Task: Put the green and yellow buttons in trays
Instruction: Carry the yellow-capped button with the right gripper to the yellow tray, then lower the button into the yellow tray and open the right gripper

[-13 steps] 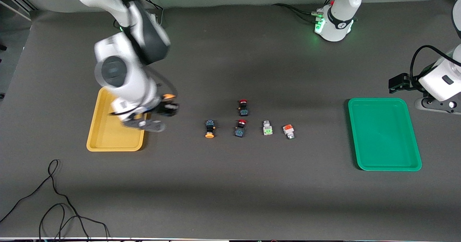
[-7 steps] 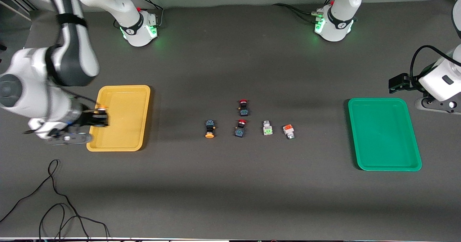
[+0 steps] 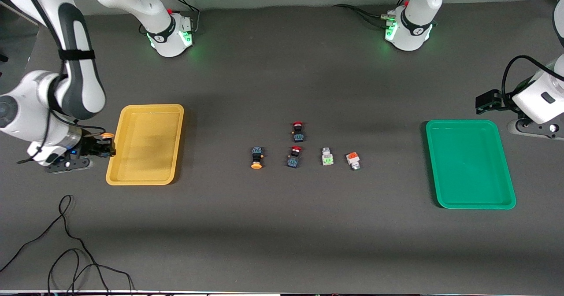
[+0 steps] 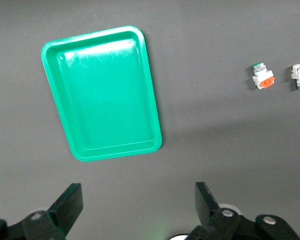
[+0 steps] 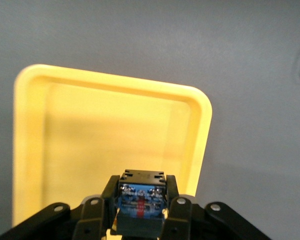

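Black fingers of the right gripper (image 5: 140,212) were clamped on a black-bodied yellow-capped button (image 5: 140,202), its terminal end facing the wrist camera and its orange-yellow cap toward the robots' bases, so its long axis ran level, roughly along the tray's long side. The gripper hung at the outer edge of the mustard yellow tray (image 3: 145,179), at the right arm's end of the tabletop (image 3: 282,243). By my judgement, it held the button there for carrying inward and dropping.

The tray itself looked bare. Mid-tabletop lay a second yellow-capped button (image 3: 256,157), cap toward the front camera, beside two red-capped switches (image 3: 294,156), then a white-grey light-green button (image 3: 326,156) and a white green-capped button with an orange-red block at its other end.

The left gripper (image 4: 140,202) waited with fingers spread wide and empty above the tabletop just off the green tray (image 3: 469,203).
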